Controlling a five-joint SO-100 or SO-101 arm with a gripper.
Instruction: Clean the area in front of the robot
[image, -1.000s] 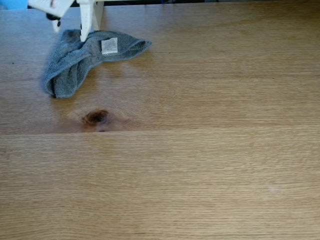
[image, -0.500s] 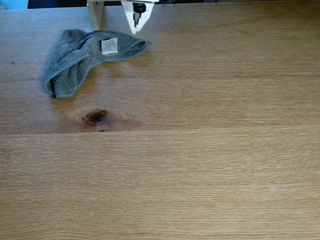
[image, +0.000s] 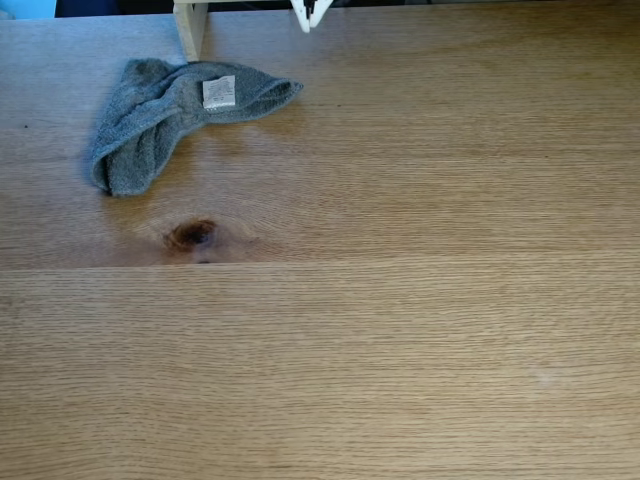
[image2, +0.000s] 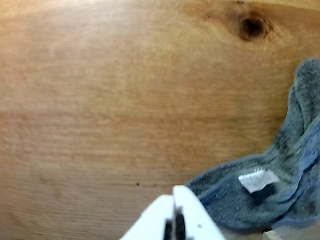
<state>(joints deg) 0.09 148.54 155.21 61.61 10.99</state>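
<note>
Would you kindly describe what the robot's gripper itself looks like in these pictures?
The gripper is plain white plastic: in the wrist view, two flat fingers taper to rounded tips, with a dark slot between them lower down. The fixed view shows only its white pointed tips at the top edge. No cables or markings are visible.

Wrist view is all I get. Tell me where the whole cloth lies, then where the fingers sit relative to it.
Observer: In the fixed view the grey cloth lies whole in the upper left of the table, folded into a crescent.
Operator: Now give me the fingers.
Observer: The fingers just poke in at the top edge, to the right of the cloth's right-hand tip and not over it.
Operator: Report the rest of the table.
Observer: The tabletop to the right of the cloth and below it is bare wood. A plank seam runs across just below the dark knot.
</note>
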